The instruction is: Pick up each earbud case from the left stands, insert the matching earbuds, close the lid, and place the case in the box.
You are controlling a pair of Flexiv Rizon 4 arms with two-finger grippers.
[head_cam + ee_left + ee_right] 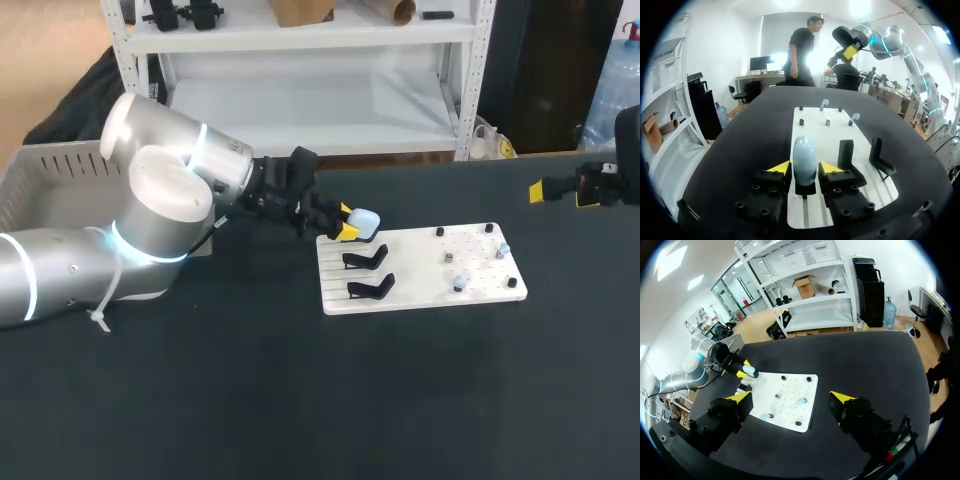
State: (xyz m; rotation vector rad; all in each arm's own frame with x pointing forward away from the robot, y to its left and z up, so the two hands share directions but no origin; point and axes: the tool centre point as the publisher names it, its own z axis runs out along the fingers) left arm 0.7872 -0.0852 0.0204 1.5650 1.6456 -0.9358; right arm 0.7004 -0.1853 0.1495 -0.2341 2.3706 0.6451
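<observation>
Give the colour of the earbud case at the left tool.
Pale blue earbud case; best in left wrist view.

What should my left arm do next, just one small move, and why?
Probably lift the pale earbud case with the left end effector: its yellow tips grip the case, and the case sits on its stand, not yet lifted.
</observation>
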